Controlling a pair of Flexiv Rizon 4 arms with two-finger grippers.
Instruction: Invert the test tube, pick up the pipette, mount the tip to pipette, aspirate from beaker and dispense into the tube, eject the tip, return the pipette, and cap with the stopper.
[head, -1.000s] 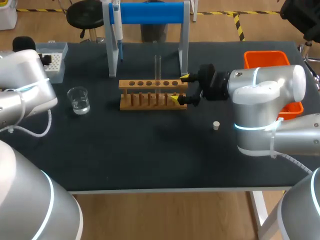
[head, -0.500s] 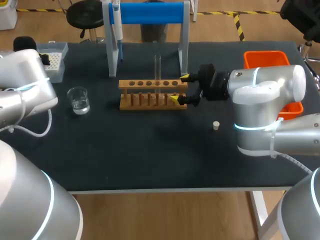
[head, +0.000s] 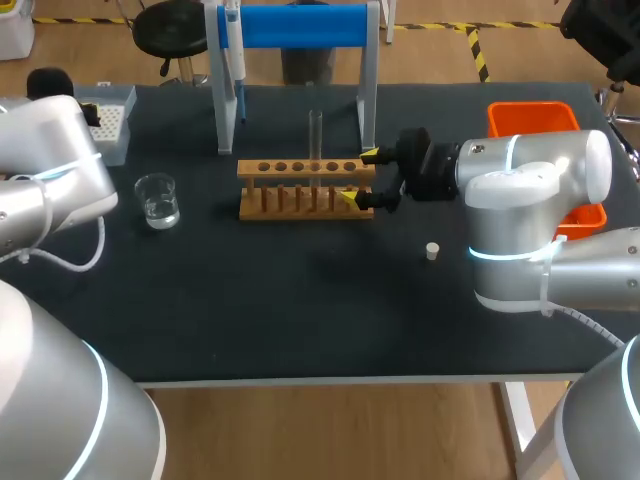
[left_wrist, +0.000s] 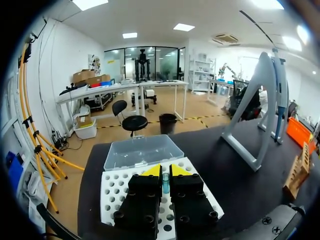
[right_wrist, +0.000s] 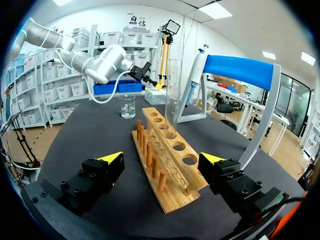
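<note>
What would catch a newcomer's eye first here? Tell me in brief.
The wooden rack at mid-table, with one clear test tube standing in it, and the right gripper open around its right end. Behind it rises the blue-topped stand with the pipette hanging on it; an orange bin glows at the far right.

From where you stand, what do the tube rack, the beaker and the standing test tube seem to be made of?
The tube rack looks like unpainted wood: matt tan boards and round pegs. The beaker seems clear glass, perhaps clear plastic; liquid shows through its wall. The test tube is also transparent, probably glass; the background shows through it.
</note>
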